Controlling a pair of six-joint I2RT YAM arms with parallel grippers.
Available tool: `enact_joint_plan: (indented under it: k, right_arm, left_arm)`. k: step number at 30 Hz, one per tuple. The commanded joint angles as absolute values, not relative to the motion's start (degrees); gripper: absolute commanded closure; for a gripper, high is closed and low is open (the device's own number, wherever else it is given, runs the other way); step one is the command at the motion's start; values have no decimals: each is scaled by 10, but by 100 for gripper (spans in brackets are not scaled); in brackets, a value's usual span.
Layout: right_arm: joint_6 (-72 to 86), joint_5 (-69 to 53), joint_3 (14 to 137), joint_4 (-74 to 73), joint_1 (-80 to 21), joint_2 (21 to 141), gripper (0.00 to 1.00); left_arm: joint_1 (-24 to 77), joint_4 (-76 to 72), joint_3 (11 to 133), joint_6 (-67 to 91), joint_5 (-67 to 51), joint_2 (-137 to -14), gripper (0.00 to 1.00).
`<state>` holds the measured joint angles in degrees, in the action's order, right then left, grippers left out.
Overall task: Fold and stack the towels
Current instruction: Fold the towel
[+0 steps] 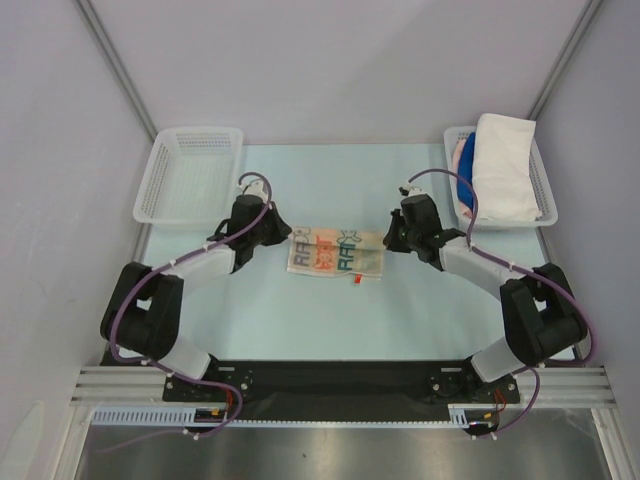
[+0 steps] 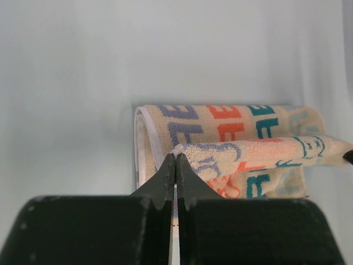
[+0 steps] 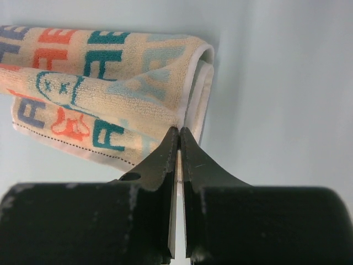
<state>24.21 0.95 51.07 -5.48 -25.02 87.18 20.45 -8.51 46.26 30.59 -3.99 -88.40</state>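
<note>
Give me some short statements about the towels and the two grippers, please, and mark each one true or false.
1. The left gripper is shut on an edge of the lettered towel. True.
2. The right gripper stands wide open above that towel. False: it is shut on the towel's other end.
3. The white towel lies flat on the table. False: it lies in the right basket.
4. The lettered towel lies on the table between the two arms. True.
</note>
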Motion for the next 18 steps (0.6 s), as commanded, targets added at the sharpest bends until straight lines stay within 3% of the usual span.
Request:
enact_joint_plan:
  k: [1, 18]
  right_arm:
    - [246, 33, 497, -47, -251, 845, 95]
    - [256, 29, 457, -37, -269, 829, 95]
  left_arm:
    - [205, -88, 450, 308, -11, -849, 100]
    - [213, -102, 387, 317, -16, -824, 100]
